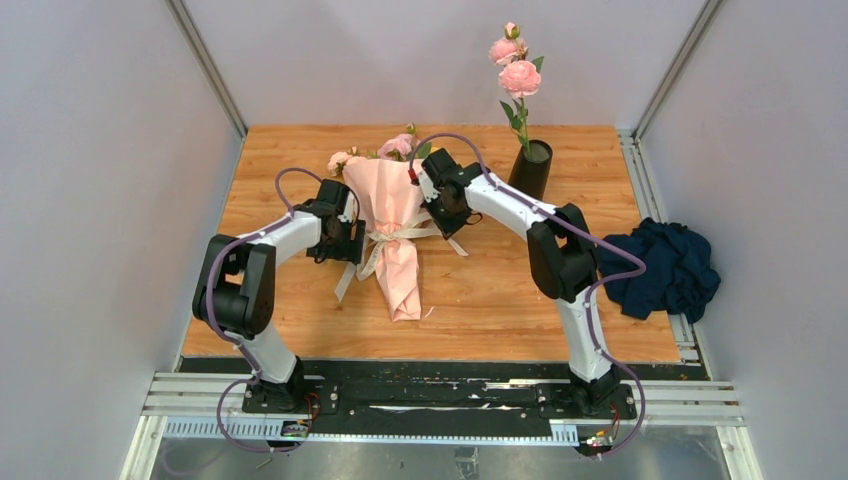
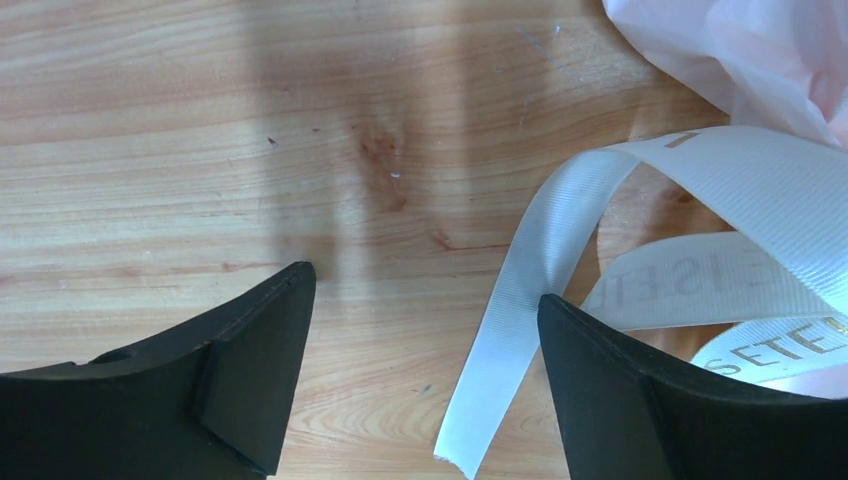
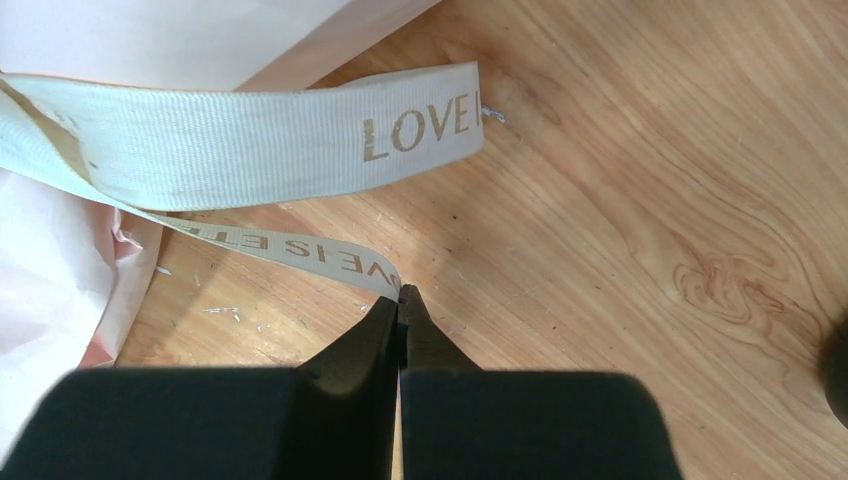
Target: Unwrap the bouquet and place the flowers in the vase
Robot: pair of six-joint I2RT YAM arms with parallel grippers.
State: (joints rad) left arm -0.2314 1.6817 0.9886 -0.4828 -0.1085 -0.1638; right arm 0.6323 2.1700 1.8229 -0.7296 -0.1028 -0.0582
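Note:
The bouquet [image 1: 392, 215] lies on the wooden table, wrapped in pale pink paper [image 2: 740, 50] and tied with a cream ribbon [image 1: 400, 235]. Its small pink flowers [image 1: 398, 146] point to the far side. My left gripper [image 2: 425, 285] is open just left of the wrap, low over the wood. A loose ribbon tail [image 2: 540, 250] lies between its fingers, close to the right one. My right gripper [image 3: 401, 292] is shut on the end of a printed ribbon tail [image 3: 300, 250] right of the wrap. The black vase [image 1: 531, 168] stands at the back right.
A stem with two big pink roses [image 1: 518, 70] stands in the vase. A dark blue cloth [image 1: 665, 268] is bunched at the table's right edge. Grey walls close in the left, right and far sides.

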